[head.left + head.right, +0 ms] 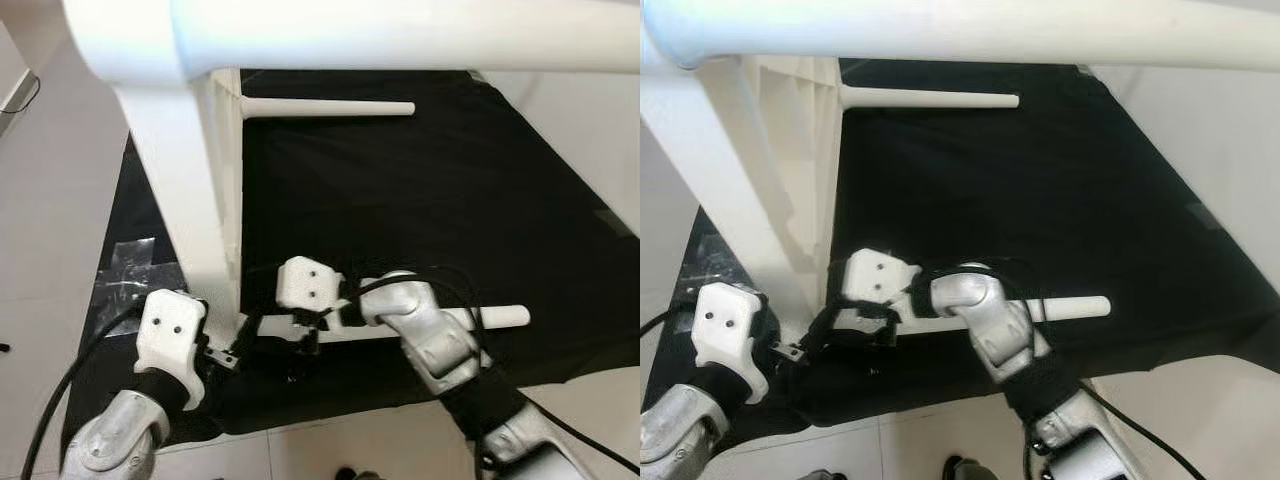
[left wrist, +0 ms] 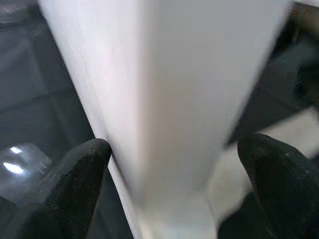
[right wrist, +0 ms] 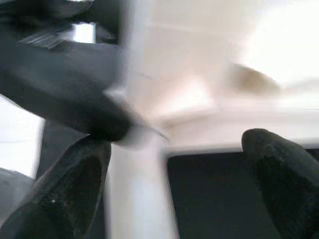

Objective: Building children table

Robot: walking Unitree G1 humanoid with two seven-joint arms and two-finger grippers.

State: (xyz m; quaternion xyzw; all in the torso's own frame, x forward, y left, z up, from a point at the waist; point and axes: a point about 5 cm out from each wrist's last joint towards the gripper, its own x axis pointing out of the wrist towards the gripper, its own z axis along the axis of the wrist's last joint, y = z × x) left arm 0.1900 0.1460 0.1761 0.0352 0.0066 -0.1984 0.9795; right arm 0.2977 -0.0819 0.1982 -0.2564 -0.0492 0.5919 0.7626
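Fingers [image 2: 79, 174] black, pebbled, straddling smooth white plastic table leg [image 2: 164, 99].

A pale tiled floor [image 1: 60, 190] with faint grout lines spreads across the scene. A large black cloth lies flat over a table top, its edges running at a slant toward the right. On the left, a crinkled piece of clear plastic wrap [image 1: 125, 270] rests on the cloth's edge. A thin dark cable [image 1: 22, 98] curls on the tiles at the far left. Lighting is bright and even.
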